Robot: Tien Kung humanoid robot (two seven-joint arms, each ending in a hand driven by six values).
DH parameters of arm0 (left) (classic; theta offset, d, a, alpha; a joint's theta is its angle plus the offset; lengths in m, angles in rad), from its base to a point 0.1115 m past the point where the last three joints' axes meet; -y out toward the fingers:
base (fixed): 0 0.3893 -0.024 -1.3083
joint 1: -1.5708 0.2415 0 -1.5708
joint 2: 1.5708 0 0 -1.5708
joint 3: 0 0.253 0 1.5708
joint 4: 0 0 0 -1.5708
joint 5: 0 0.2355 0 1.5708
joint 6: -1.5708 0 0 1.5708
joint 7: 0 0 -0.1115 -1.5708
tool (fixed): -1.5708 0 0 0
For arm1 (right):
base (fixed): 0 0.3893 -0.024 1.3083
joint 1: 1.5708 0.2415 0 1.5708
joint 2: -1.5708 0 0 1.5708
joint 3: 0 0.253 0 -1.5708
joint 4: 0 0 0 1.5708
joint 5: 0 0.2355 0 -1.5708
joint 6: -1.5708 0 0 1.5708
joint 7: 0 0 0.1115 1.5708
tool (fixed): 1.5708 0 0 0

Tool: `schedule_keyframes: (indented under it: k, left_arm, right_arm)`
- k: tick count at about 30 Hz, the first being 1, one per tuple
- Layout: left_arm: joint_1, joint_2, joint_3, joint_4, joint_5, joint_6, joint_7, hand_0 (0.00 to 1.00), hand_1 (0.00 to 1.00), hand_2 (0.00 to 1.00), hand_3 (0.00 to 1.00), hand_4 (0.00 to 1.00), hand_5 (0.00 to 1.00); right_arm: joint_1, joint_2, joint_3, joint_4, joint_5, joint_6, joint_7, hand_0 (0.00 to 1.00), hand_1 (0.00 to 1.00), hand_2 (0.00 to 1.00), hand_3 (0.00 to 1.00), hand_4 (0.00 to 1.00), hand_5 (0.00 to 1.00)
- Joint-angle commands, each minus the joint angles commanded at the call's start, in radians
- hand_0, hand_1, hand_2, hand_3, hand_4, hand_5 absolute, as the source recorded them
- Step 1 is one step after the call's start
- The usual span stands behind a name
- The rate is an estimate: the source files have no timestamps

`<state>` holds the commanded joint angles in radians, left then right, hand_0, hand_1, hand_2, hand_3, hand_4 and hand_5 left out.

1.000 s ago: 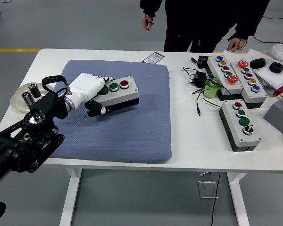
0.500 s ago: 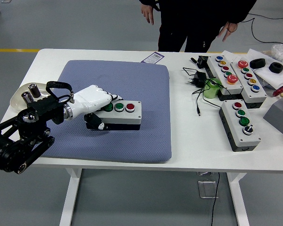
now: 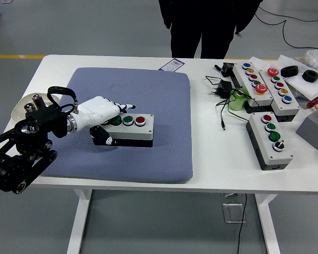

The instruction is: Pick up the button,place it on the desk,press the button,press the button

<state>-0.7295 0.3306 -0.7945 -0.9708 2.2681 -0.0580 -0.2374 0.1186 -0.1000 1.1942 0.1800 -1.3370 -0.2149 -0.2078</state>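
A grey button box (image 3: 131, 128) with two green buttons and one red button lies flat on the blue-grey mat (image 3: 148, 95), left of its middle. My left hand (image 3: 103, 121), white with a black thumb, is opening at the box's left end, fingers over the top and thumb against the front side. The right arm is out of view.
Several other button boxes (image 3: 269, 138) stand on the white table at the right, with a black adapter and cables (image 3: 222, 92) and a green cup (image 3: 237, 99). A dish (image 3: 22, 108) with small cylinders sits at the left edge. A person (image 3: 204, 26) stands at the far side.
My left hand has lowered the button box from a tilted, raised hold until it lies flat on the mat, then drawn it slightly left. The person's hands have moved out of view.
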Motion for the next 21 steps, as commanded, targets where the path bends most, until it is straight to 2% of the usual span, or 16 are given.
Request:
schedule_keyframes:
  k: [3,5,6,9,11,12,14,18,19,21]
  left_arm:
    - [0.015,0.003,-0.035,-0.029,-0.016,-0.022,0.006,0.882,0.966,0.998,0.998,0.998,0.36]
    - [0.037,0.01,-0.082,-0.078,-0.027,-0.044,0.007,0.882,0.966,0.998,0.998,0.998,0.36]
    - [0.051,0.01,-0.111,-0.108,-0.039,-0.041,0.006,0.903,0.958,0.998,0.998,0.998,0.421]
    - [0.085,0.007,-0.188,-0.188,-0.084,-0.005,0.013,0.903,0.958,0.998,0.998,0.998,0.421]
    - [0.104,0.004,-0.243,-0.257,-0.13,0.036,0.032,0.903,0.958,0.998,0.998,0.998,0.421]
    - [0.108,0.003,-0.256,-0.278,-0.146,0.048,0.038,0.493,0.474,0.551,0.998,0.998,0.638]
    - [0.121,0.006,-0.278,-0.343,-0.204,0.077,0.067,0.493,0.474,0.551,0.998,0.998,0.638]
    - [0.142,0.017,-0.261,-0.435,-0.33,0.123,0.131,0.493,0.474,0.551,0.998,0.998,0.638]
    - [0.149,0.02,-0.255,-0.454,-0.361,0.124,0.151,0.008,0.002,0.002,0.892,0.998,0.998]
    - [0.161,0.026,-0.244,-0.48,-0.417,0.088,0.195,0.008,0.002,0.002,0.892,0.998,0.998]
  right_arm:
    - [0.0,0.0,-0.002,0.0,0.003,-0.001,0.001,0.745,0.686,0.706,0.576,0.179,0.112]
    - [0.002,0.0,-0.003,0.0,0.005,-0.001,0.001,0.745,0.686,0.706,0.576,0.179,0.112]
    - [0.002,0.0,-0.003,0.0,0.005,-0.001,0.002,0.745,0.686,0.705,0.577,0.179,0.113]
    - [0.001,0.0,-0.003,0.0,0.007,-0.001,0.002,0.745,0.686,0.705,0.577,0.179,0.113]
    - [0.0,0.0,-0.002,0.0,0.006,-0.001,0.002,0.745,0.686,0.705,0.577,0.179,0.113]
    - [0.0,0.0,-0.001,0.0,0.006,-0.001,0.002,0.745,0.686,0.705,0.577,0.179,0.113]
    - [-0.001,0.0,0.001,0.0,0.003,0.0,0.001,0.743,0.686,0.705,0.576,0.179,0.112]
    - [-0.003,0.001,0.002,0.0,0.001,0.0,0.001,0.743,0.686,0.705,0.576,0.179,0.112]
    - [-0.003,0.001,0.002,0.0,0.001,0.0,0.001,0.744,0.685,0.705,0.576,0.179,0.111]
    - [-0.003,0.001,0.004,0.0,0.0,0.0,0.001,0.744,0.685,0.705,0.576,0.179,0.111]
